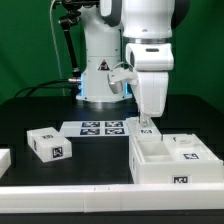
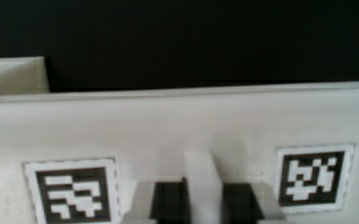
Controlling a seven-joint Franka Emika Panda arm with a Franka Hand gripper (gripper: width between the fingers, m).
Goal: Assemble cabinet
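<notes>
— White plastic, rigid: how is the cabinet (image 1: 158,172) expected to handle?
— It is judged light and stiff, but smooth-faced, so a slip is possible. A thin upright ridge is best taken hold of.
— Where is it found?
— On the table (image 1: 95,165), directly beneath the gripper (image 2: 202,202). One upright ridge is seen clamped between the fingers (image 2: 167,200), with tagged faces just beyond.

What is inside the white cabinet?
Dividing walls and open compartments show in the cabinet; the gripper covers part of the far wall, the near wall part of the floor.
</notes>
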